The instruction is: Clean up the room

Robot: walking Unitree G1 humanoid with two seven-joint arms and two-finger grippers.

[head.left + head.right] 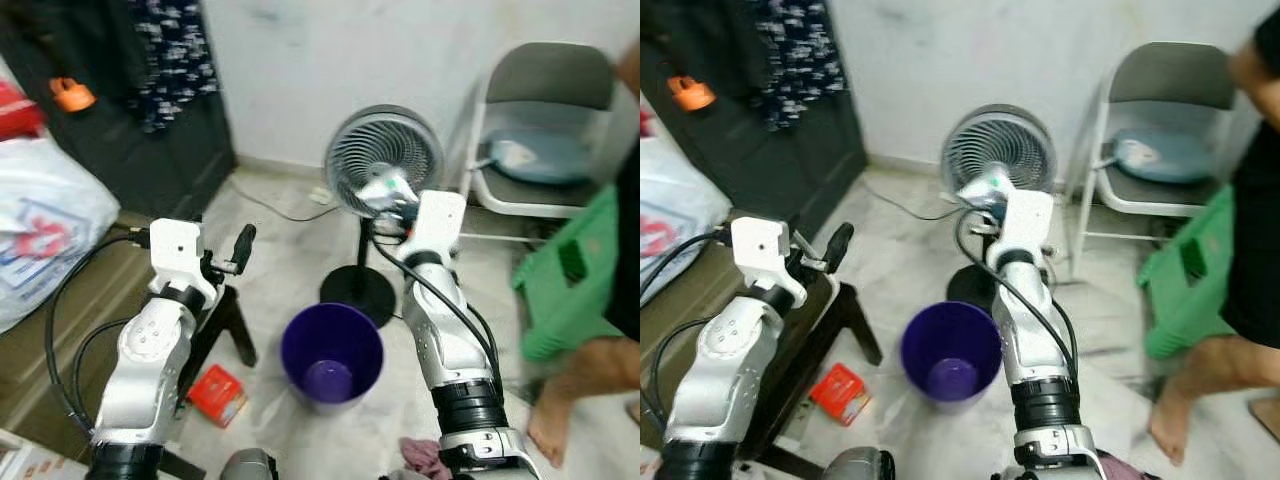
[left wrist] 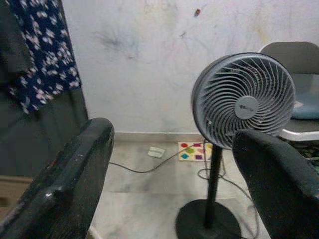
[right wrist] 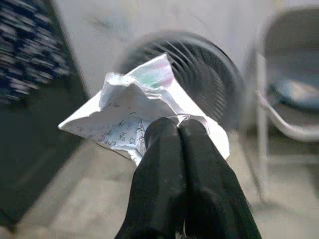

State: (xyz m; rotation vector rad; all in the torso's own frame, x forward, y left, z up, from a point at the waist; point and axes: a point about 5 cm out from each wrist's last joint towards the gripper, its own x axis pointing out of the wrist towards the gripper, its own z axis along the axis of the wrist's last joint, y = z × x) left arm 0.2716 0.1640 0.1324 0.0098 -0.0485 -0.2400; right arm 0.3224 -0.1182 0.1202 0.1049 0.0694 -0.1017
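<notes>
Crumpled paper [image 3: 144, 112]: pinched in right hand [image 3: 178, 124], held above purple bin [image 1: 332, 356] (before fan [image 1: 385, 160]).
Left hand [image 2: 169, 169]: fingers wide apart, holding nothing.

One purple bin [image 1: 332, 356] is being seen on the floor, and one standing fan [image 1: 385, 160] behind it. One folding chair [image 1: 545, 120] is being shown by the wall, one green crate [image 1: 570, 275] beside a person's one bare leg [image 1: 575, 385]. One red packet [image 1: 217, 394] is being counted, one crumpled paper [image 3: 144, 112], and two grippers: left gripper [image 2: 169, 174], right gripper [image 3: 179, 127].
</notes>
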